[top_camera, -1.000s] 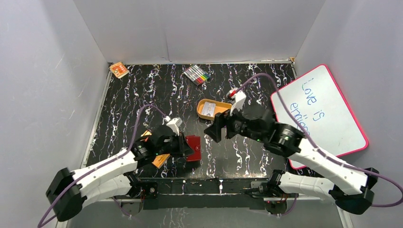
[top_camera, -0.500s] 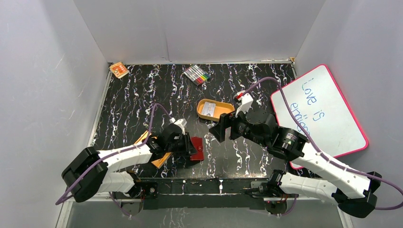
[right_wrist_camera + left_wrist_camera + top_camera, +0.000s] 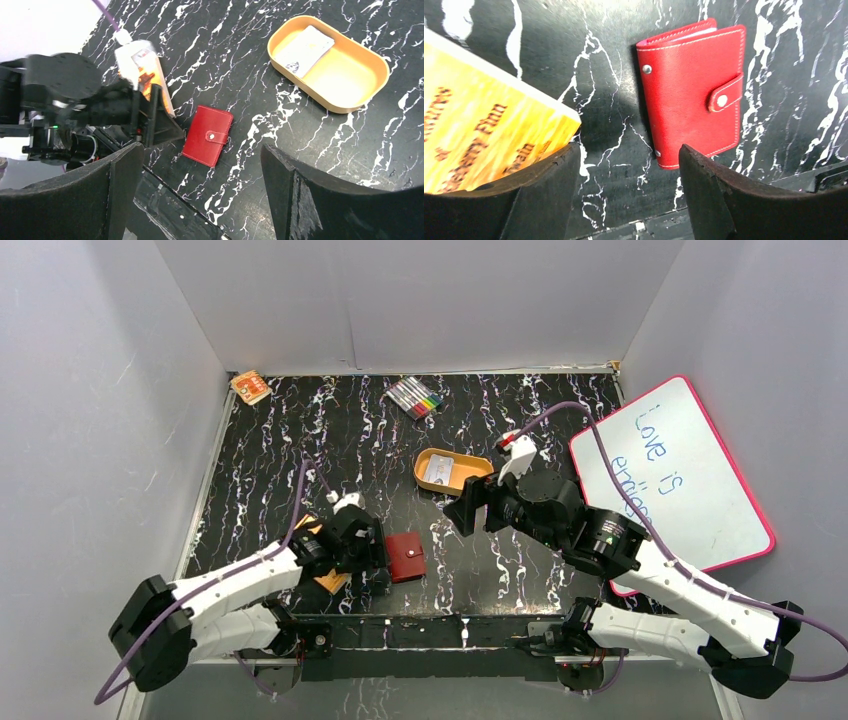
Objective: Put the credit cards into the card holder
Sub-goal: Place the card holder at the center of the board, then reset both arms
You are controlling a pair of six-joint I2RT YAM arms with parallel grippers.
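Red fold-over card holder (image 3: 691, 95) is seen snapped shut on the black worktop (image 3: 614, 60) at 3 o'clock of the left gripper (image 3: 629, 150); the pale credit card (image 3: 305, 47), flat in the orange oval tin (image 3: 370, 95), could be fumbled, or blocked by that snap; this gripper and the right gripper (image 3: 200, 150) are spread wide, nothing held.

The left arm (image 3: 235, 583) and right arm (image 3: 690, 592) wear white plastic shells between bulky black joint housings (image 3: 150, 640). A thin purple cable (image 3: 297, 505) loops along each. The matte black fingers (image 3: 719, 200) look scuffed, and a small green light (image 3: 54, 127) glows on the left arm.
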